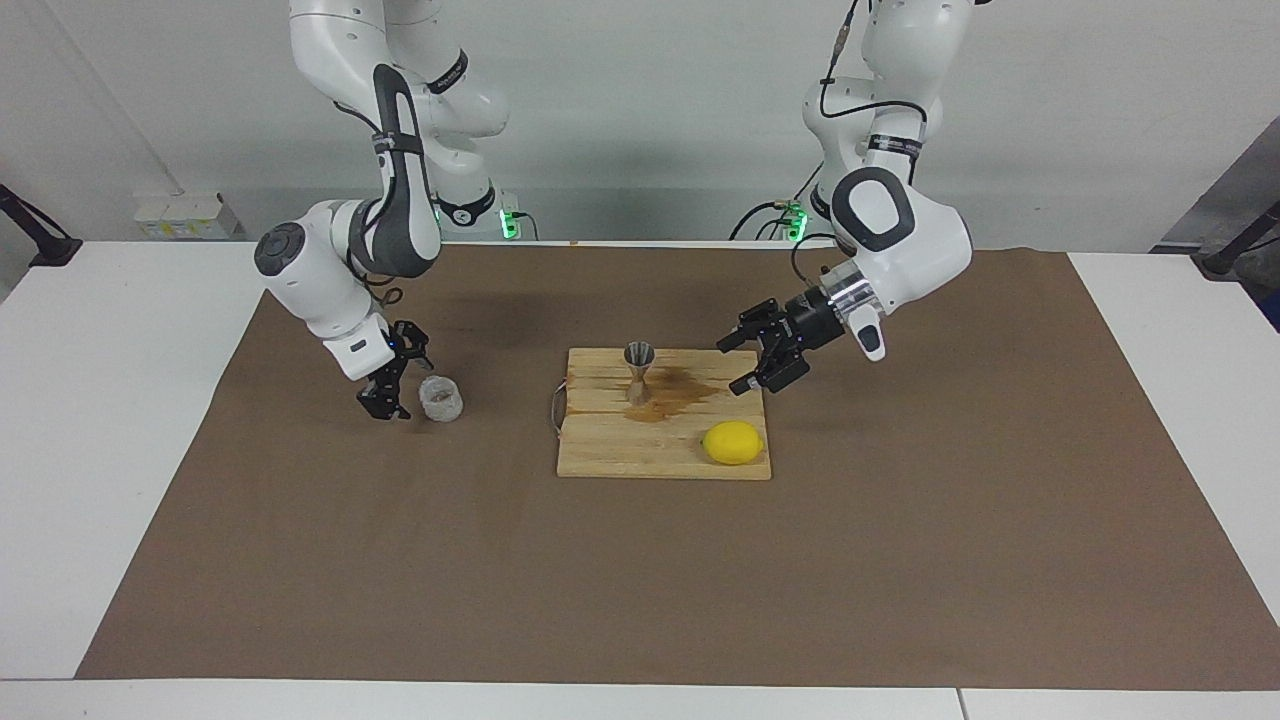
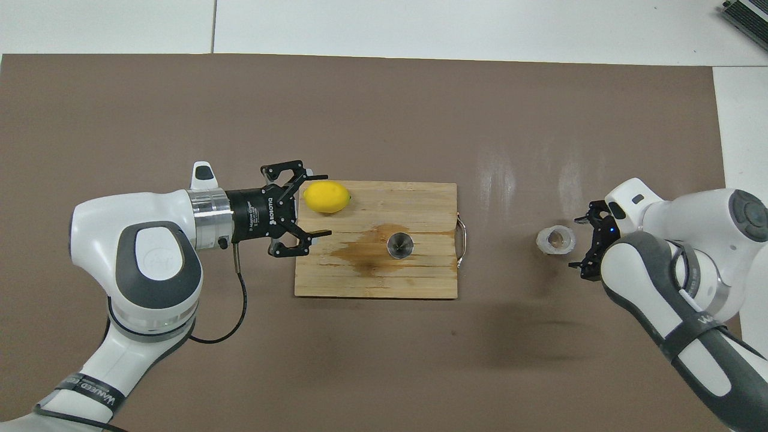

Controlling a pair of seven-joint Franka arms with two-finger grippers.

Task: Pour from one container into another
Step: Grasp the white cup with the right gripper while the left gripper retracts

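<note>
Two open tools stand near a glass cup and a metal jigger on a brown-covered worktop.

The small, squat, clear glass cup with a bumpy frosted wall stands upright on the brown paper mat, toward the right arm's end; something brownish shows at its bottom, though what it is cannot be told. In the overhead view the right tool sits low at the cup's three o'clock, just beside it, fingers spread, gripping nothing. The small silver hourglass-shaped metal jigger stands upright on the pale wooden slatted board, at the edge of a brown wet stain; its contents cannot be told. A yellow lemon lies on the board's corner. The left tool hovers open and empty over the board's edge toward the left arm's end.
</note>
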